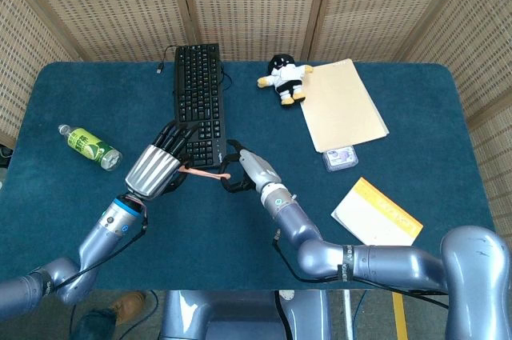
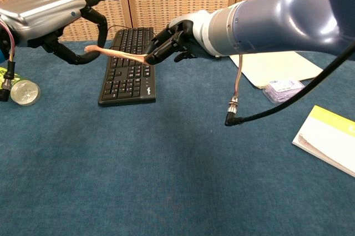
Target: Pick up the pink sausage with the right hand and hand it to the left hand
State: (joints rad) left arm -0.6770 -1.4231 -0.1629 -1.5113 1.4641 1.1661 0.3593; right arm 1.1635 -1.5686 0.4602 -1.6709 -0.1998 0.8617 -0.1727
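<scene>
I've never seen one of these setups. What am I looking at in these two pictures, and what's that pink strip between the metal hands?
Two robot arms with fingered hands work at a blue table. One camera looks down from the robot's head, the other forward from its chest. The pink sausage stretches between both hands above the table: the right hand pinches one end, the left hand curls around the other. On the table lie a keyboard, a bottle, a plush toy, a folder and a booklet.
</scene>
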